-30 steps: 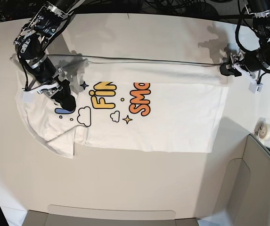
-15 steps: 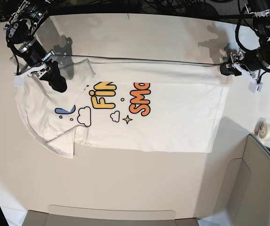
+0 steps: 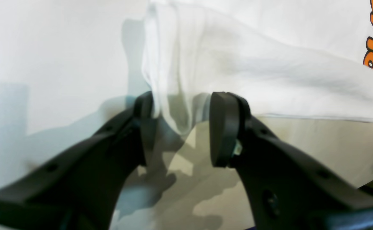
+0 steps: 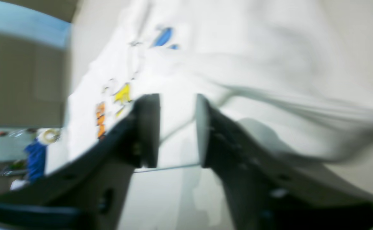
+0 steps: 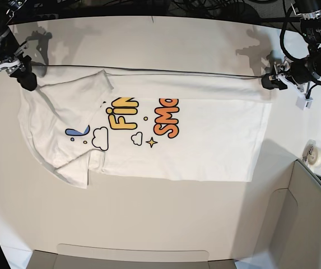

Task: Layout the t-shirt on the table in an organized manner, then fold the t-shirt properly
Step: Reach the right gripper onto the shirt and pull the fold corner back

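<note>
The white short-sleeved cotton t-shirt [image 5: 166, 134] with its yellow, orange and blue printed lettering lies spread on the large, smooth off-white table [image 5: 149, 213], lengthwise across it and nearer the far edge than the near one. The shirt's far long side is folded over towards the print, so only the lower parts of the yellow and orange words show, and that fold runs as one taut straight line from end to end. At the collar end a flap of plain white cloth lies turned over the blue lettering, leaving only a sliver of blue, and a sleeve sticks out at the shirt's near corner on that side.

The black left gripper [image 5: 268, 81] sits at the hem end of the folded edge; in its wrist view [image 3: 180, 124] the jaws stand fairly wide apart with a bunched fold of the shirt [image 3: 237, 64] hanging between them, the cloth touching the inner face of one finger [image 3: 143, 105], but it does not yet hold the shirt's corner. The black right gripper [image 5: 27, 81] is at the opposite end of the folded edge, at the shirt's shoulder corner; its wrist view [image 4: 177, 127] is blurred, showing the jaws parted with white cloth [image 4: 253, 64] beyond and between them, and I cannot tell whether it grips the shirt

Beyond the hem end, near a grey-beige panel [image 5: 311, 224], lies a small roll of tape [image 5: 315, 155]
</note>
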Robot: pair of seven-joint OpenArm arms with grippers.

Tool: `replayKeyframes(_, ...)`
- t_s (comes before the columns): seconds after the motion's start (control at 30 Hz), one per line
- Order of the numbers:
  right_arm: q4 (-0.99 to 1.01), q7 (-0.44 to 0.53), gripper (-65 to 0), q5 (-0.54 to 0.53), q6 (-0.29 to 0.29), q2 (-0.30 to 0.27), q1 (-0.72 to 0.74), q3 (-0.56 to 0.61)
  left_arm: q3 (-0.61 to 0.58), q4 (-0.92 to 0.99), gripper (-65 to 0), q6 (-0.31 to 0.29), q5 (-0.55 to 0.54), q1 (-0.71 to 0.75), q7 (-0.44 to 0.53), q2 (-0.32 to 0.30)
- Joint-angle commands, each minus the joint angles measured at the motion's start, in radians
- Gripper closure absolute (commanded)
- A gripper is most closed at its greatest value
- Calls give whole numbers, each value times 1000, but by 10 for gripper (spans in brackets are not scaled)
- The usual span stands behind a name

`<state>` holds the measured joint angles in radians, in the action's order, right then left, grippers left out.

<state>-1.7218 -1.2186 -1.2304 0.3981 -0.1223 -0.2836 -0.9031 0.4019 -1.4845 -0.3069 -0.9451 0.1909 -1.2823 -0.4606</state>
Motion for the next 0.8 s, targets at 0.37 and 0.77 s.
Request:
replayKeyframes(0.37,-10,12,-330,37,8,-87,-64,-124,13,18,-254,2,2,-6,-15,32)
replayKeyframes(0.77,15,13,-330,280,15,-81,7,-126,12,48,-266,2,-74,-6,-18,27)
